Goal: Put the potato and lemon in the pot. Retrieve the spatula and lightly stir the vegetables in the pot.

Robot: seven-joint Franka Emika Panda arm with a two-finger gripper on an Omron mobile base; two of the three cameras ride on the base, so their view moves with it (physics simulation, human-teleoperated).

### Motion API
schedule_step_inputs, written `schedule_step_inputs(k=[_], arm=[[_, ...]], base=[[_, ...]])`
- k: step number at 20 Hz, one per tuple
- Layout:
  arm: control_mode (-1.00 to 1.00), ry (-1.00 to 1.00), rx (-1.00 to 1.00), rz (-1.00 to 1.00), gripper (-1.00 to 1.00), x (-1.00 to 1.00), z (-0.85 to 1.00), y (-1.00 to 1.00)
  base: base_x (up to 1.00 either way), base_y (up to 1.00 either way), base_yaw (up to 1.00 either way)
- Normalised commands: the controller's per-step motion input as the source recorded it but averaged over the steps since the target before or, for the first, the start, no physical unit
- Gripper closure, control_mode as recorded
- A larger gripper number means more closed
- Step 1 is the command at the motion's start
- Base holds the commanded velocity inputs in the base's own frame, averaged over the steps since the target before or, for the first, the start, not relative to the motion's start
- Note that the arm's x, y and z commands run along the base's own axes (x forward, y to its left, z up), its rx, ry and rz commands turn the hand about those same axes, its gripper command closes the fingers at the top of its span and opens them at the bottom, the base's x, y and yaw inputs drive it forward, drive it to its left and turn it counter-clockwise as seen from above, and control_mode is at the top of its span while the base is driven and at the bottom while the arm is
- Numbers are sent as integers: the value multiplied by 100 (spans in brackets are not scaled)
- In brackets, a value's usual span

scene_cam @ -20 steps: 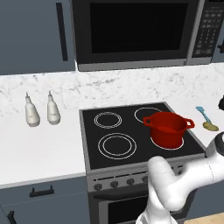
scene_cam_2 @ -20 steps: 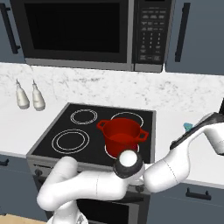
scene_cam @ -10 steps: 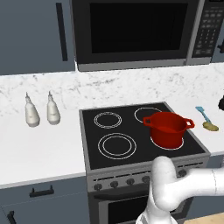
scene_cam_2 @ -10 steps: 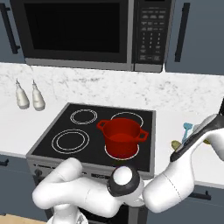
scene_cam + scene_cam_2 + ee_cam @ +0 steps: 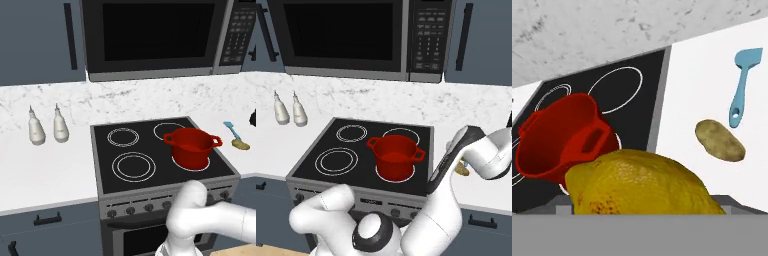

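Observation:
A yellow lemon (image 5: 642, 185) hangs very close in the hand view, well above the counter, and covers my fingertips; the gripper is shut on it. The red pot (image 5: 191, 147) (image 5: 396, 157) (image 5: 559, 135) stands on the stove's front right burner, with nothing visible inside. To the right of the stove, on the white counter, the brown potato (image 5: 240, 144) (image 5: 719, 140) lies beside the blue spatula (image 5: 231, 129) (image 5: 743, 85). My forearm (image 5: 448, 160) rises in front of that counter.
Two pale bottles (image 5: 36, 127) (image 5: 60, 125) stand on the counter left of the stove. The other burners (image 5: 132, 166) are bare. A microwave (image 5: 150, 35) hangs above the stove. A dark object (image 5: 253, 117) shows at the far right edge.
The arm has swung: its elbow dropped low in the right base view, and the forearm now stands upright by the stove's right edge. Pot, potato and spatula have not moved.

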Motion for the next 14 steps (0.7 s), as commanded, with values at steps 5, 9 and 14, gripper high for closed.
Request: schedule_step_inputs(k=[5, 9, 14], arm=[[-100, 1, -11, 7, 100, -7, 6, 100], [-100, 0, -15, 6, 100, 0, 1, 100], [-100, 3, -15, 3, 100, 8, 24, 100]], base=[[0, 0, 0], [0, 0, 0], [0, 0, 0]])
